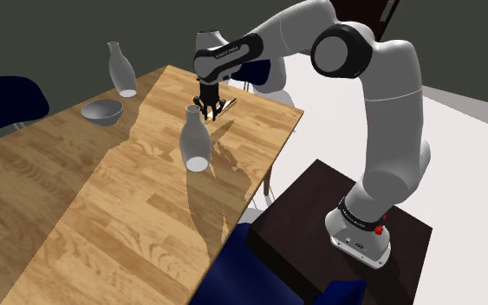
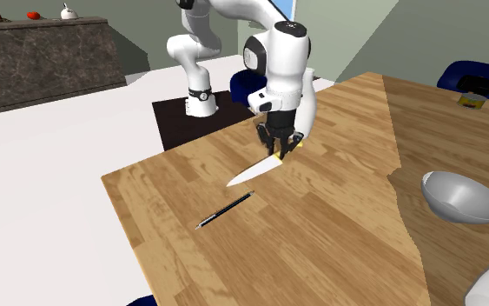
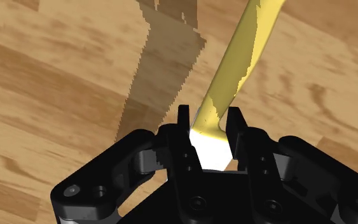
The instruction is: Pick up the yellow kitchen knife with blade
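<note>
The white arm (image 1: 389, 95) leans from its dark stand (image 1: 311, 201) over a wooden table (image 1: 77, 217), its black gripper (image 3: 209, 122) pointing down at the boards and clamped on the kitchen knife (image 2: 253, 172). From the wrist view, the two fingers (image 3: 184, 125) clasp the knife just where the white blade meets the yellow handle, and the handle runs away from the hand across the wood. The knife sits close to the table edge that has a blue chair (image 1: 270, 80) behind it, its blade pointing towards the nearer short end of the table. Whether the blade tip rests on the wood or hangs just above it cannot be told. A thin black pen (image 2: 225, 209) lies flat on the boards near the blade tip, apart from it and further from that edge. In the shoulder view a pale bottle (image 1: 194, 139) stands upright near the gripper. Across a jagged seam in the tabletop stand a grey bowl (image 1: 101, 111) and, near it, a second bottle (image 1: 122, 69), both well apart from the knife
</note>
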